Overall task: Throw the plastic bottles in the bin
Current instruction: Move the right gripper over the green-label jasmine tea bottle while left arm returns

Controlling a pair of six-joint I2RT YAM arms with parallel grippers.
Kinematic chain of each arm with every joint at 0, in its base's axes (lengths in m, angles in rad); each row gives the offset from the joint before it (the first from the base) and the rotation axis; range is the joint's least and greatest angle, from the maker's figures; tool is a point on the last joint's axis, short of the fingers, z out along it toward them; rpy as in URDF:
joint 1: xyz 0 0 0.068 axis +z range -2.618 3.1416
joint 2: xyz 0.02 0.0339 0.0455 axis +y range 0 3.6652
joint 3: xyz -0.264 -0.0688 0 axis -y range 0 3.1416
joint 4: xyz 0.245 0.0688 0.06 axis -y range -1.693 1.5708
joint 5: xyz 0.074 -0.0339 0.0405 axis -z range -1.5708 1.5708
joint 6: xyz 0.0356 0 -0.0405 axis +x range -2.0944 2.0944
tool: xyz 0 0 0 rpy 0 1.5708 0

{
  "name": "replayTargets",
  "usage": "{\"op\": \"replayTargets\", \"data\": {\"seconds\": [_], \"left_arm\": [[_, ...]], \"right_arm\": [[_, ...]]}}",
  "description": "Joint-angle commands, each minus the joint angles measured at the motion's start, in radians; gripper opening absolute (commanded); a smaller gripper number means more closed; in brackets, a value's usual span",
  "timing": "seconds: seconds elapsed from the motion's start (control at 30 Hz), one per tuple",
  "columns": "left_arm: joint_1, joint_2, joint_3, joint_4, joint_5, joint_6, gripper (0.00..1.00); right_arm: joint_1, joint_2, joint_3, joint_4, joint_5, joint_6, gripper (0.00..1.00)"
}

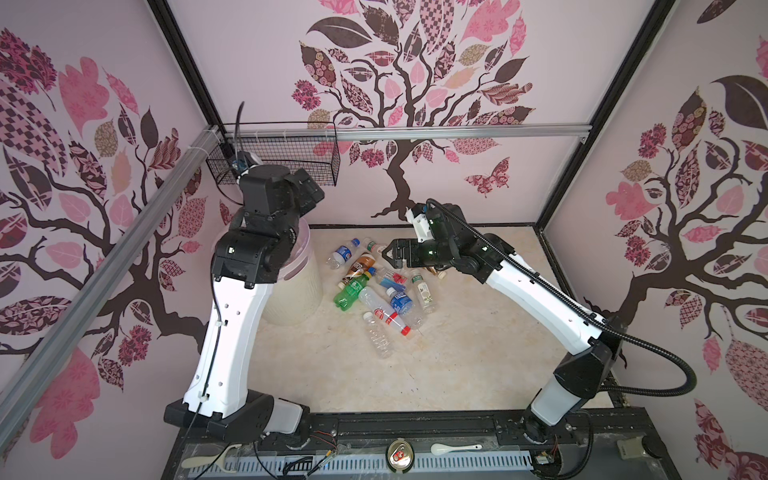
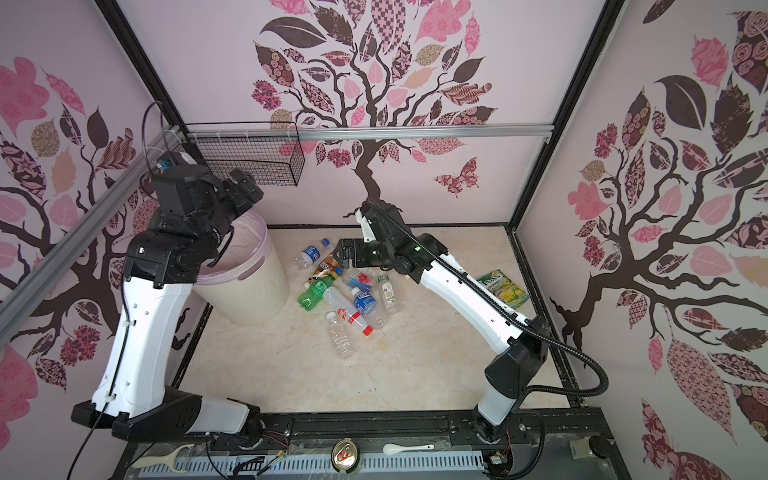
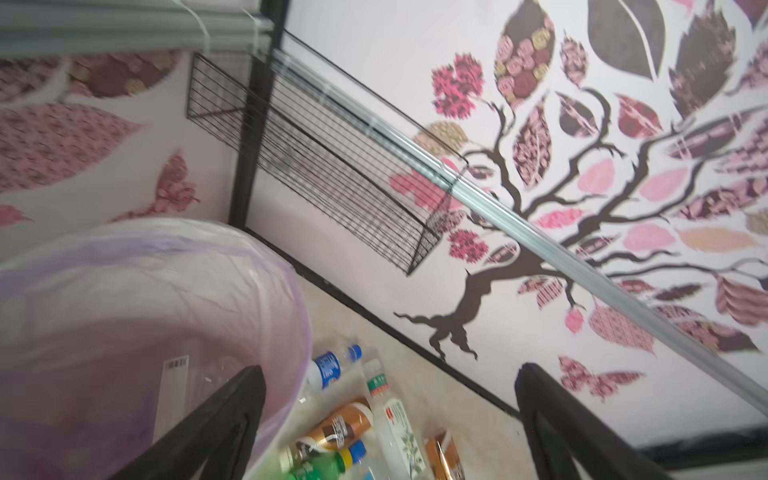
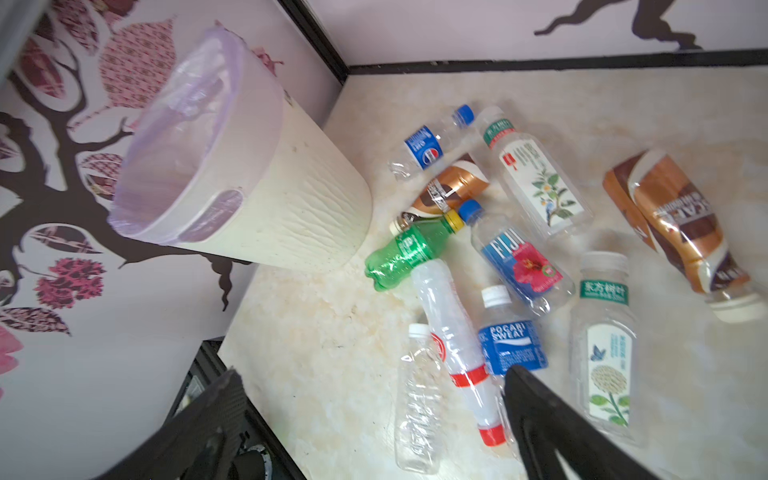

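Plastic bottles (image 1: 378,309) lay flat in a jumble on the desk (image 1: 457,332), just below my right fingers (image 4: 540,407), spread wide and empty. My left fingers (image 3: 232,399), wide and empty too, hung above the bin (image 4: 291,208) beside the pile.

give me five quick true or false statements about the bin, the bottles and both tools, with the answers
1. The left tool is open and holds nothing. True.
2. The right tool is shut on the green bottle. False: it is open, and the green bottle lies on the table.
3. The bin lies tipped on its side. False: it stands upright on the table.
4. The green bottle has a yellow cap. True.
5. The snack packet is inside the bin. False: it lies on the table by the right arm.
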Motion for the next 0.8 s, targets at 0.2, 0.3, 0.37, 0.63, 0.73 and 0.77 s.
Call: {"op": "replayTargets", "data": {"seconds": [0.2,0.3,0.37,0.63,0.73,0.77], "left_arm": [[-0.25,-0.03,-0.223,-0.066,0.065,-0.082,0.98],[-0.276,-0.048,-0.332,-0.062,0.141,-0.143,0.98],[-0.278,-0.059,-0.405,-0.07,0.228,-0.186,0.98],[-0.283,-0.113,-0.631,-0.038,0.37,-0.234,0.98],[-0.283,-0.078,-0.614,-0.074,0.409,-0.21,0.98],[-0.282,-0.066,-0.611,-0.079,0.43,-0.21,0.98]], "right_arm": [[-0.119,-0.21,-0.262,0.004,0.1,-0.015,0.99],[-0.12,-0.245,-0.371,0.035,0.134,-0.028,1.0],[-0.126,-0.254,-0.445,0.065,0.147,-0.023,1.0],[-0.133,-0.156,-0.554,0.126,0.144,0.032,1.0],[-0.132,-0.084,-0.538,0.131,0.15,0.023,0.98],[-0.133,-0.057,-0.529,0.131,0.151,0.015,0.97]]}}
